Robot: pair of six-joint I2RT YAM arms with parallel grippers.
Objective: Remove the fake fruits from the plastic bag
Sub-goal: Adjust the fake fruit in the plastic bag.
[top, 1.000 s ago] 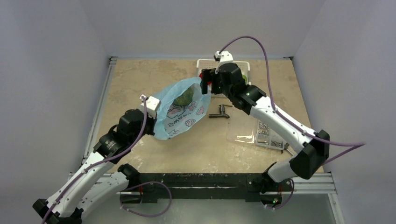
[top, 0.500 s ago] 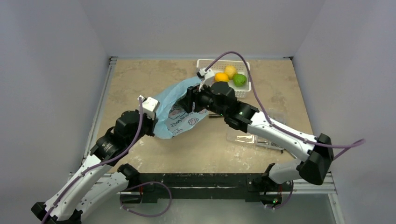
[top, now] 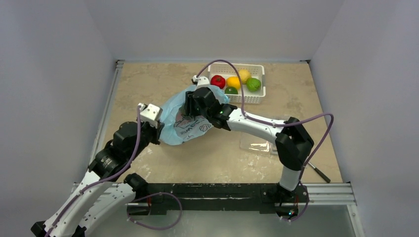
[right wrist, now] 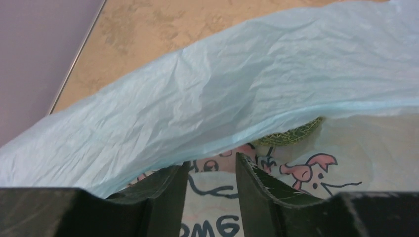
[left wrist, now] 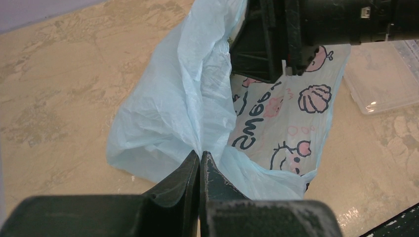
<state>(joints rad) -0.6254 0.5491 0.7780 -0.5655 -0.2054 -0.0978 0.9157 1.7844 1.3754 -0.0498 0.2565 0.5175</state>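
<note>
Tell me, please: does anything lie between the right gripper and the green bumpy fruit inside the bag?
Yes. The plastic bag has its upper layer hanging across the opening just ahead of the open right gripper. It covers most of the green bumpy fruit; only a sliver shows under its edge.

Bumpy green ball mostly hidden under plastic bag fold; only edge peeks.
</note>
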